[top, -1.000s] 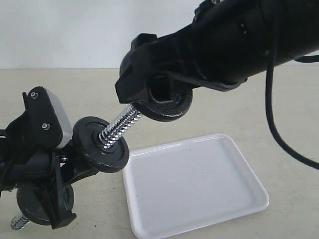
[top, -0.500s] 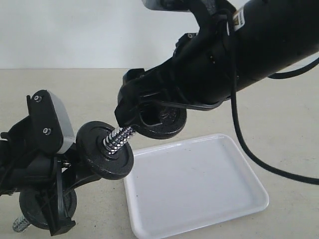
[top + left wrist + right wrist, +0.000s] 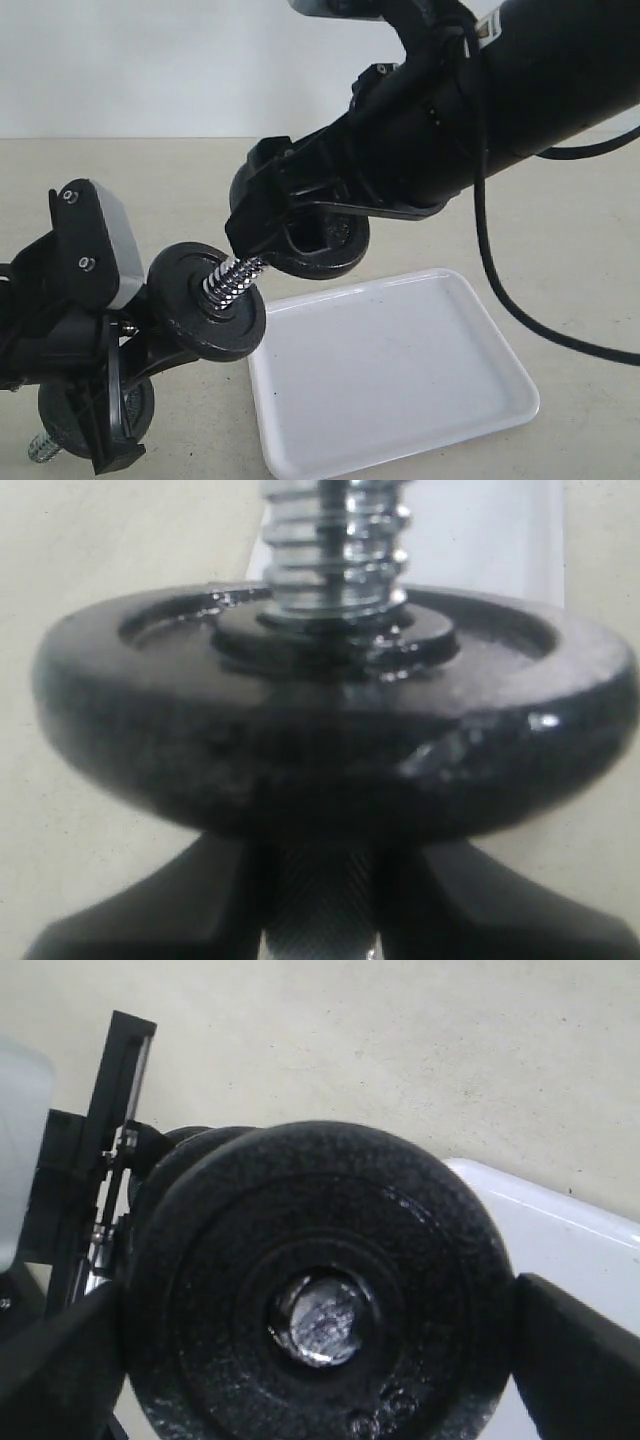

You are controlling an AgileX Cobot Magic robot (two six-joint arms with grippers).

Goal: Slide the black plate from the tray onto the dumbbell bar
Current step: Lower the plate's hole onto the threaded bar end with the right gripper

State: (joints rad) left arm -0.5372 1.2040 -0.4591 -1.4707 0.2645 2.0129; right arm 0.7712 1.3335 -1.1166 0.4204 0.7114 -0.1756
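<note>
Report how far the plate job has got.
Done: the black plate is off the tray. In hand: the right gripper holds it with the dumbbell bar tip in its hole. Left: slide it down the thread, release.

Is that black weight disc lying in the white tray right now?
No, the right gripper holds the black plate aloft, with the threaded end of the dumbbell bar in its centre hole.

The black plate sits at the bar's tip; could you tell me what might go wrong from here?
The black plate holds only the tip of the dumbbell bar in its hole; it may jam on the tilted coarse threads.
The right gripper holds it only by the rim, so a snag could knock it loose.
Pushing might twist the bar in the left gripper.
</note>
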